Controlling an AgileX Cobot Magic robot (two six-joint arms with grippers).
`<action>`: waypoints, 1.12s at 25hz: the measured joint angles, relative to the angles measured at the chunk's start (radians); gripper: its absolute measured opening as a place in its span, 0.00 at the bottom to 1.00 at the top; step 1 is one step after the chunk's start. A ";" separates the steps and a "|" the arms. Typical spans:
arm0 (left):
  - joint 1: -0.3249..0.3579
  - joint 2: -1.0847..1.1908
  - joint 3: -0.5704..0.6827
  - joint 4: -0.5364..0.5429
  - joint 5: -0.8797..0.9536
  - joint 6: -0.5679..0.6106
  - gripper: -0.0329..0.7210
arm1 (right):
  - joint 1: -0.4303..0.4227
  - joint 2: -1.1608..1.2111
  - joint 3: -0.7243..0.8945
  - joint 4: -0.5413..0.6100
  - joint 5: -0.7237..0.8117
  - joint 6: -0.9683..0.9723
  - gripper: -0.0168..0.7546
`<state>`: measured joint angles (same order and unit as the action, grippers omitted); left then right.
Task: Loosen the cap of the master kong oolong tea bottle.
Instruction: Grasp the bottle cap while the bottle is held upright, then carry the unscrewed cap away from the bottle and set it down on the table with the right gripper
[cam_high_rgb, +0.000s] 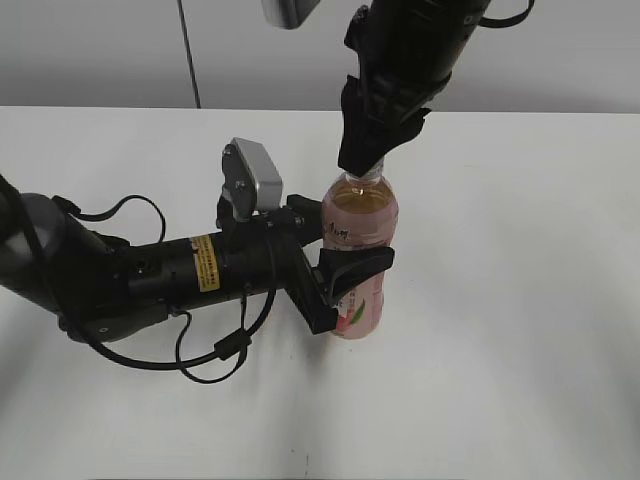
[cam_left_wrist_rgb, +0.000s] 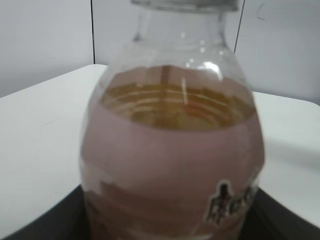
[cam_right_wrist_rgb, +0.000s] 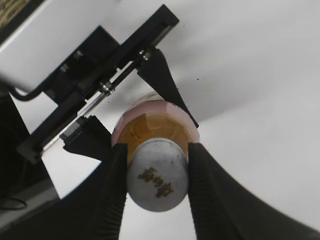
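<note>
Currently master kong oolong tea bottle (cam_high_rgb: 362, 240) stands upright on the white tabletop (cam_high_rgb: 520, 300); left hand (cam_high_rgb: 345, 262) is clamped around its labelled body from the side. Right hand (cam_right_wrist_rgb: 156, 172) comes from above, fingers (cam_right_wrist_rgb: 116, 175) pinched on the cap (cam_right_wrist_rgb: 157, 174)

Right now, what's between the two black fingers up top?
The white cap of the tea bottle. The right wrist view shows the right gripper with a finger pressed on each side.
</note>
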<state>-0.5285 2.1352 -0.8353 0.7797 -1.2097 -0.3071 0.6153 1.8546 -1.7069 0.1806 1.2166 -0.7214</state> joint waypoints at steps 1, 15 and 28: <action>0.000 0.000 0.000 0.000 0.000 0.000 0.58 | 0.000 0.000 0.000 0.001 0.000 -0.079 0.39; 0.000 0.000 0.000 -0.001 0.000 0.000 0.58 | 0.000 -0.004 -0.003 0.004 0.001 -0.495 0.38; 0.000 0.000 0.000 -0.002 0.001 -0.002 0.58 | -0.049 -0.074 -0.089 -0.066 0.007 0.163 0.38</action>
<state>-0.5285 2.1352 -0.8353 0.7779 -1.2088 -0.3087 0.5666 1.7810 -1.7958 0.1143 1.2237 -0.5588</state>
